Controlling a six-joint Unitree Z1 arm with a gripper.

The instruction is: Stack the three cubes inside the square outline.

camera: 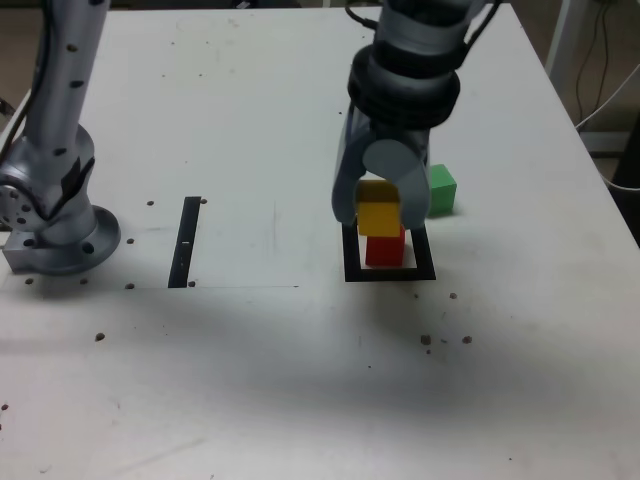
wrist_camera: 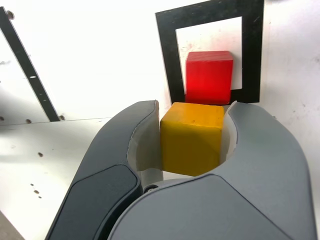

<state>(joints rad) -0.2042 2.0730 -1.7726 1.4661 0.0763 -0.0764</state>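
Observation:
A red cube (camera: 385, 250) (wrist_camera: 209, 77) sits inside the black square outline (camera: 351, 262) (wrist_camera: 252, 50) on the white table. Just above it hangs a yellow cube (camera: 379, 214) (wrist_camera: 191, 137), with my gripper (camera: 380, 205) (wrist_camera: 192, 135) shut on it, one grey finger on each side. Whether the yellow cube touches the red one I cannot tell. A green cube (camera: 440, 190) stands on the table just beyond the outline, toward the exterior view's right; the wrist view does not show it.
A narrow black strip (camera: 185, 241) (wrist_camera: 27, 70) lies flat on the table toward the exterior view's left. The arm's grey base (camera: 55, 225) stands at the table's left edge. Small dark specks (camera: 445, 340) dot the tabletop. Cables (camera: 605, 90) hang off the right side.

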